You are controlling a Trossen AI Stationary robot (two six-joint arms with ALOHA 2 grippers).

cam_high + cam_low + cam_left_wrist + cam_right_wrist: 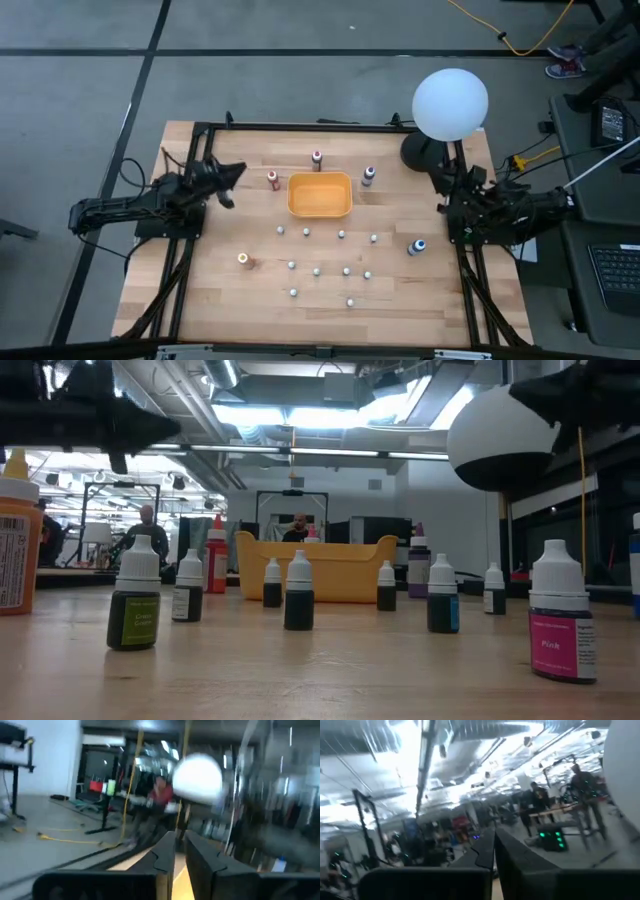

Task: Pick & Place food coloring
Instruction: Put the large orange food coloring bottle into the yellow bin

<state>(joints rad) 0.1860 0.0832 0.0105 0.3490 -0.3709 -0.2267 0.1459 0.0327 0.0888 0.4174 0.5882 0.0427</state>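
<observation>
**Orange tray mid-counter, bottles all around it, both my arms moving at the edges**

Orange is the tray (pixel 320 195), sitting near the middle of the wooden counter (pixel 210 300). The food coloring bottles stand upright and scattered around it, none inside it that I can see from above. A red-topped bottle (pixel 272 180) is just beside the tray's left end, a maroon-topped one (pixel 317 159) stands behind it, and a purple-topped one (pixel 368 176) is just off its right end. A blue-topped bottle (pixel 417 246) stands toward the right edge of the counter, and an orange-topped one (pixel 243 259) toward the left front. A loose cluster of white-capped bottles (pixel 317 270) fills the space in front of the tray.

My left gripper (pixel 228 175) moves at the counter's left edge, fingers (pixel 167 857) drawn nearly together on nothing; the red-topped bottle is the nearest to it, still clearly apart. My right gripper (pixel 447 190) moves folded back at the right edge beside the white globe lamp (pixel 450 103), fingers (pixel 487 851) clenched and empty, with the blue-topped bottle near but apart. Both wrist cameras look over the room, not at any bottle.
</observation>
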